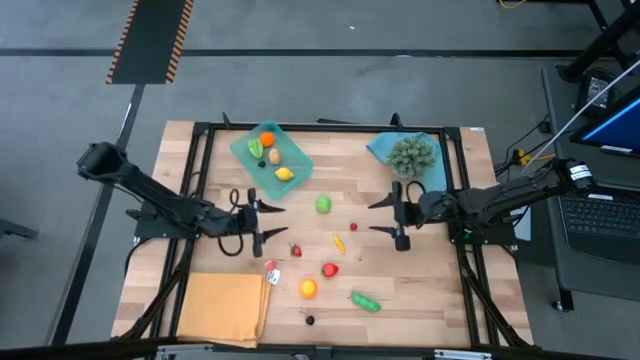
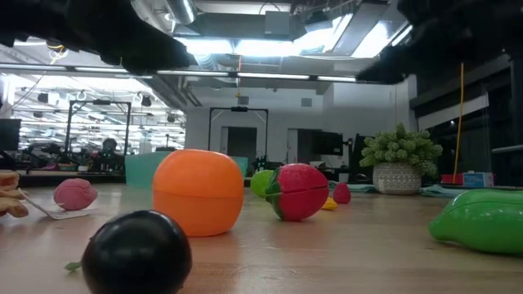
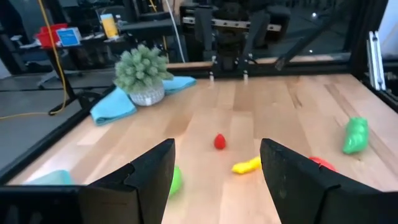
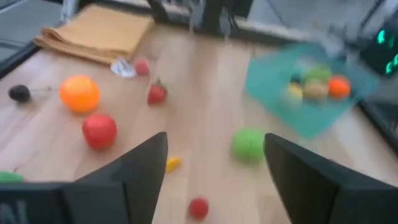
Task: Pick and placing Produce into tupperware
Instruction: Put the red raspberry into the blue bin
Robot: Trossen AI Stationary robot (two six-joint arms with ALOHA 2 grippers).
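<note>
Facing each other across mid-table, the right gripper [image 1: 384, 216] and left gripper [image 1: 270, 221] both stand released and empty. Between them lie a round green toy fruit [image 1: 323, 204] and a small yellow toy pepper [image 1: 339, 243], roughly equidistant from each. Beyond the left gripper sits the shallow teal plastic tray [image 1: 298, 160], already holding several pieces.

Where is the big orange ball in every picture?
High view: the orange ball lies near the table's front edge, right of the tan mat.
Low view: it fills the near left-middle.
Left wrist view: not in it.
Right wrist view: it sits at the left.
Shared landmark: the red fruit beside it.
</note>
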